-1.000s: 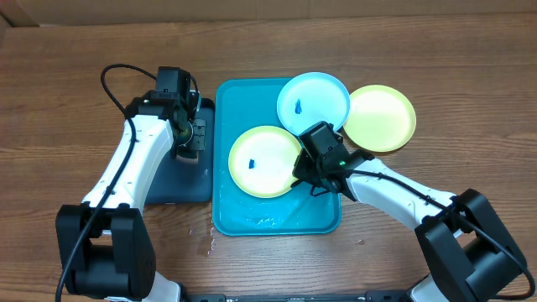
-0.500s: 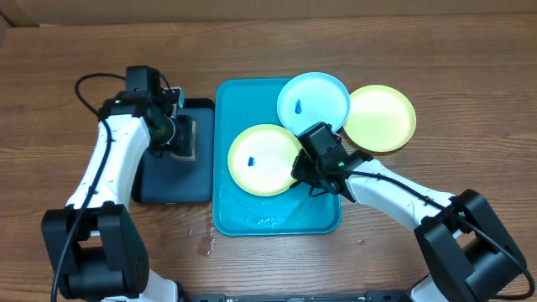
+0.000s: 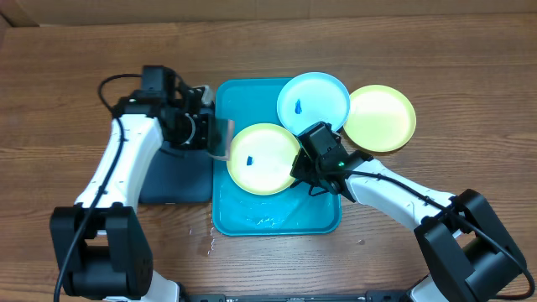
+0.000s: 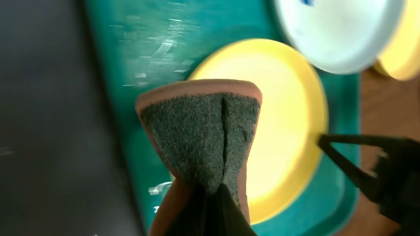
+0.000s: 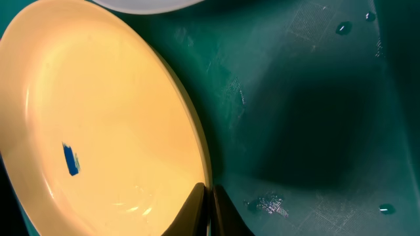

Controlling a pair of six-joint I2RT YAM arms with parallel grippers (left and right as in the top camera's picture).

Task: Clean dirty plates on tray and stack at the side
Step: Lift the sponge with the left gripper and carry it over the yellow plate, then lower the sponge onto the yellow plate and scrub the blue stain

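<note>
Bright, even room light, soft shadows, glare streaks on the wet tray (image 4: pixel 151 46), sponge (image 4: pixel 200 141) sharp against motion-blurred background, dark shadow across right-wrist view

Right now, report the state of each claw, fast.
Left claw: closed, holding the sponge.
Right claw: closed, pinching the rim of the smudged yellow-green plate on the tray.

Glossy plastic tray (image 3: pixel 270 215), smooth shiny plastic plates (image 3: pixel 262 159), rough fibrous sponge (image 4: pixel 200 139), matt wood-grain table (image 3: pixel 84 59)
</note>
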